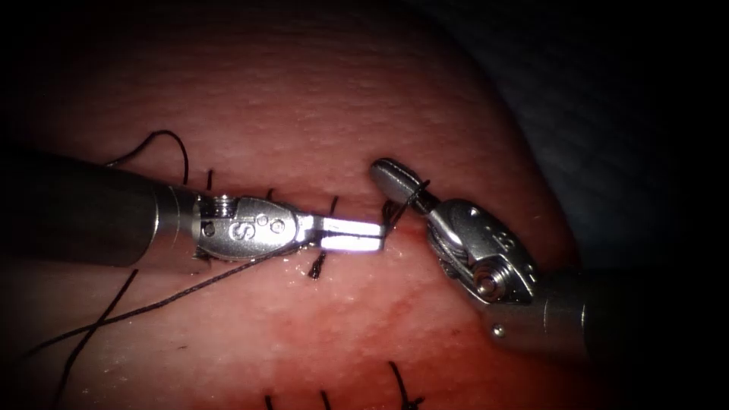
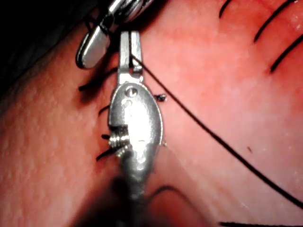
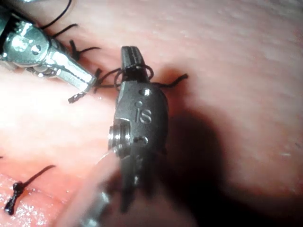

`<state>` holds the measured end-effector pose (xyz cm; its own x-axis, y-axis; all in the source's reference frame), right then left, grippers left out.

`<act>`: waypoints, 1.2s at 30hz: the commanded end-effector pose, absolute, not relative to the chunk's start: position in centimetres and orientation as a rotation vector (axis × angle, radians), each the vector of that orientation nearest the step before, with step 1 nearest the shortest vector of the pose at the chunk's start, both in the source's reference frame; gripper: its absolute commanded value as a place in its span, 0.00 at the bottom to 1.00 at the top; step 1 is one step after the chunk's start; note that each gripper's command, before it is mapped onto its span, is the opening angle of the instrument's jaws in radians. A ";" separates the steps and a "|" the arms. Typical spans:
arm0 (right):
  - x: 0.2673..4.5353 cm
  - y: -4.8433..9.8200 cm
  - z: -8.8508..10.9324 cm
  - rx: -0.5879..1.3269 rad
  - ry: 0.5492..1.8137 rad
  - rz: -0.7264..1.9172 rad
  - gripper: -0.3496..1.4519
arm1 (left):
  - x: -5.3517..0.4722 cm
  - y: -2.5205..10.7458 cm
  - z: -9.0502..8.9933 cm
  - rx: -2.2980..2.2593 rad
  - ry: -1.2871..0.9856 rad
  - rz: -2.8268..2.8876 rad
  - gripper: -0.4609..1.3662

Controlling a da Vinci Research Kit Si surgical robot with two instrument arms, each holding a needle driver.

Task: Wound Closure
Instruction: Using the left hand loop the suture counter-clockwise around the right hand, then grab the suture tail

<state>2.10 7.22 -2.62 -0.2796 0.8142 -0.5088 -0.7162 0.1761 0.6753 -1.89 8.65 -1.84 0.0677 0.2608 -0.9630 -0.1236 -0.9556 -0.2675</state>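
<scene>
Left tool [image 1: 357,234] closed on the thread [image 1: 190,292] at its jaw tips over the cut; right tool [image 1: 395,182] closed, thread looped round its jaws; thread limp, light, slippery — grip near knot.

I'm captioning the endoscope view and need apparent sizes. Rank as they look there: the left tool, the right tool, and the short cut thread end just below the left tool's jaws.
1. Left tool, its shaft spanning far across the picture.
2. Right tool, visibly shorter.
3. Cut thread end, by far the smallest.
Thread loops around the right tool's jaws.
</scene>
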 end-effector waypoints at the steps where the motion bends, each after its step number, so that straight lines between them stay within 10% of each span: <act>1: 2.11 7.2 -2.6 0.126 1.087 1.520 0.24 | -1.90 8.7 -1.8 -2.058 -0.133 1.987 0.06; 5: 2.12 7.1 -2.6 0.110 1.020 1.571 0.55 | -1.93 8.6 -1.9 -2.043 -0.124 2.012 0.06; 8: 2.12 7.1 -2.6 0.069 0.992 1.597 0.61 | -1.95 8.6 -1.9 -2.037 -0.118 2.028 0.06; 36: 1.98 7.2 -2.0 -0.026 0.647 1.814 0.60 | -1.98 8.5 -1.8 -2.036 -0.117 2.038 0.06</act>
<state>1.98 7.24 -2.01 -0.3464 0.8769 -0.3334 -0.8898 -0.1945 0.4129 -1.98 8.53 -1.84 0.0130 0.2374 -0.9713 -0.1271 -0.9631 -0.2371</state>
